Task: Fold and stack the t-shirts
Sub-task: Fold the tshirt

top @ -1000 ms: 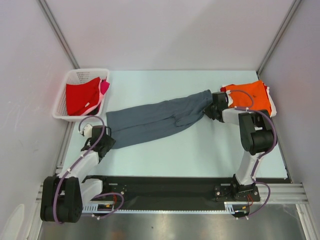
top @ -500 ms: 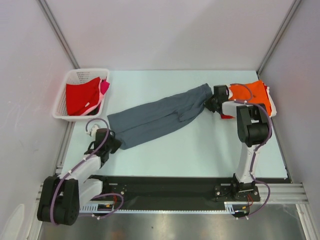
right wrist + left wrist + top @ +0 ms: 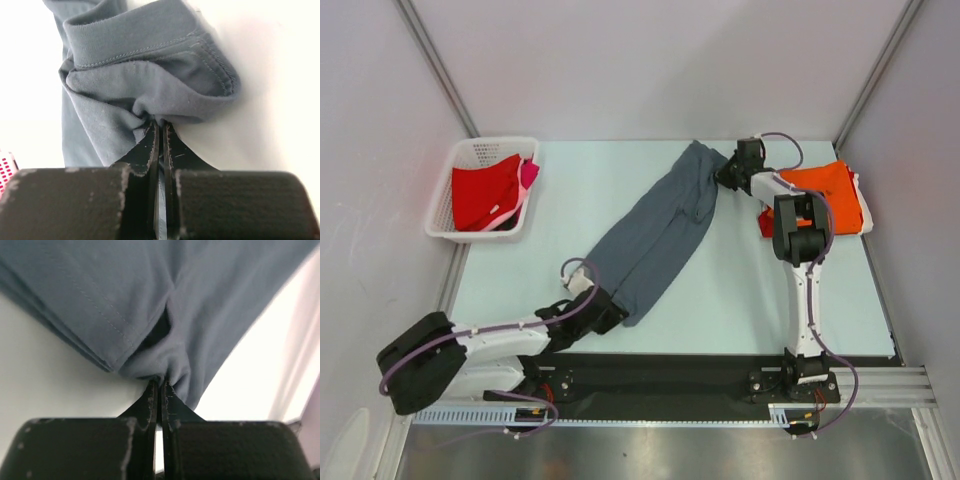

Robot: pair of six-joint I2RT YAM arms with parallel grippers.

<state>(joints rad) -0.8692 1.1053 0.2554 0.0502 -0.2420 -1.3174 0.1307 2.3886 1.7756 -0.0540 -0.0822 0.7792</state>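
Note:
The slate-grey t-shirt (image 3: 658, 230) lies stretched in a long strip, from the near middle of the table up to the far right. My left gripper (image 3: 612, 310) is shut on its near end, as the left wrist view (image 3: 160, 381) shows. My right gripper (image 3: 722, 176) is shut on its far end by the collar (image 3: 150, 47), as the right wrist view (image 3: 161, 122) shows. The orange t-shirt (image 3: 830, 190) lies folded at the far right, behind the right arm. A red t-shirt (image 3: 485, 192) and a pink one (image 3: 529, 174) lie in the basket.
A white lattice basket (image 3: 485, 150) stands at the far left of the pale table (image 3: 740, 300). White walls close the cell at the back and sides. A black rail (image 3: 660, 375) runs along the near edge by the arm bases.
Both arms have swung the grey shirt round: the left gripper moved right and nearer with its end, the right gripper moved further back and left. The strip now runs steeply instead of nearly level.

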